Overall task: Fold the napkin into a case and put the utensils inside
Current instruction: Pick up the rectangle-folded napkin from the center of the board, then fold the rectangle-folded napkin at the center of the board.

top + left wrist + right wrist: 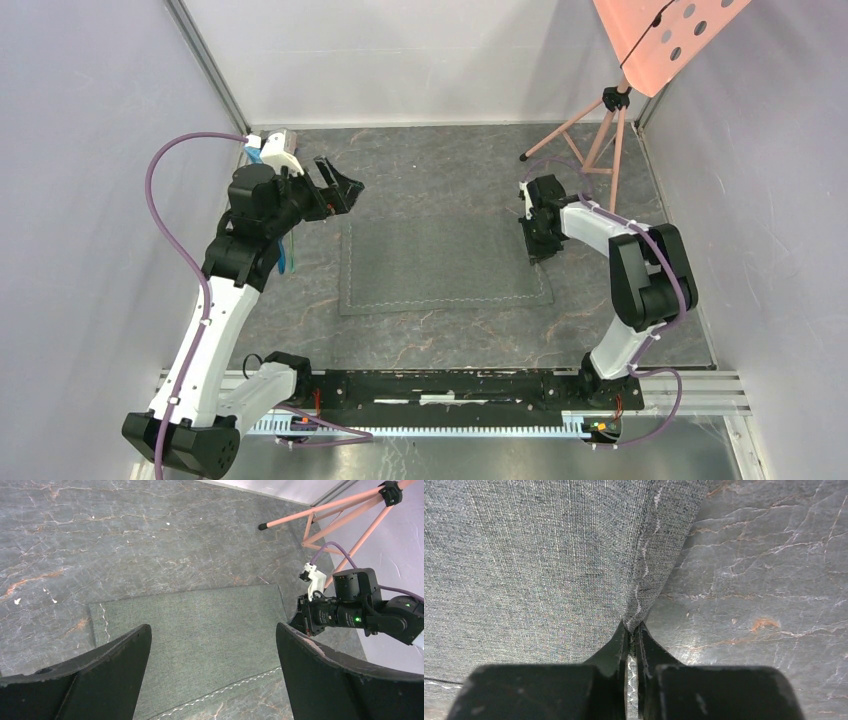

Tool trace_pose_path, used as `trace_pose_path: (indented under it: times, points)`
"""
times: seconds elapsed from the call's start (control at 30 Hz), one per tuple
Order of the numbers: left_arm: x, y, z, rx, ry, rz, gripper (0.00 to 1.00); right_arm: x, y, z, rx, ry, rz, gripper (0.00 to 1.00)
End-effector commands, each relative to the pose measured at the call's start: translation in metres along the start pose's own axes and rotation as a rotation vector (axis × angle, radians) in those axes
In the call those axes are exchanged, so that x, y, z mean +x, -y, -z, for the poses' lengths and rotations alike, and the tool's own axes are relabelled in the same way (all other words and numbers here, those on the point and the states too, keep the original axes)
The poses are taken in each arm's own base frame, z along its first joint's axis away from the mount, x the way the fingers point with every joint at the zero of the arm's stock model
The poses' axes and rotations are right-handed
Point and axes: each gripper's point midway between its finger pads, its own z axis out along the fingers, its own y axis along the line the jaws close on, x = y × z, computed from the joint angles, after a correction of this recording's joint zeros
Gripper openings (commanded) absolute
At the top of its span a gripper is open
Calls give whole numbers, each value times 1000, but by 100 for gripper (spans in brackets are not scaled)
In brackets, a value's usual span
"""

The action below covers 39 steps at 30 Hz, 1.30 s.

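Note:
The dark grey napkin [440,262] lies flat and unfolded at the middle of the table, with a pale stitched line near its edges. My right gripper [540,248] is low at its right edge. In the right wrist view the right gripper [632,627] is shut on the napkin [549,555], pinching a raised ridge of its stitched edge. My left gripper [340,190] hangs open above the napkin's far left corner, and in its own view the left gripper [214,627] holds nothing over the napkin [200,630]. A slim blue knife [283,256] shows beside the left arm, partly hidden. The fork is hidden.
A pink tripod [592,128] stands at the back right, carrying a perforated pink board [665,35]. Pale walls close in the table on three sides. A black rail [450,385] with the arm bases runs along the near edge.

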Motion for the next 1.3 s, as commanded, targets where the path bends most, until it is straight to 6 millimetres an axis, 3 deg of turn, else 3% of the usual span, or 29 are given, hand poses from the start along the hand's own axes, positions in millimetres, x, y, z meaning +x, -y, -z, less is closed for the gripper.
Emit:
trace_pose_path:
  times: [0.0,0.17,0.4,0.57,0.7,0.83,1.07,1.27]
  points:
    - [-7,2,2,21,36,-73,100,15,15,-27,81,-1,34,1]
    - [-6,1,1,18,34,-73,100,7,42,-6,218,64,57,0]
    - [-4,3,-1,29,24,-65,100,-1,108,38,491,133,9,0]
    - [-4,3,-1,32,25,-64,100,-17,116,61,552,170,61,1]
    - [-4,2,-1,26,26,-65,100,-33,76,63,428,215,153,0]
    - [-4,1,-1,24,27,-68,100,-42,4,62,230,248,257,0]
    - [-4,0,-1,16,29,-71,100,-39,-133,64,-85,274,379,0]
    - [-4,-2,-1,6,30,-76,100,-44,-213,64,-209,288,461,1]
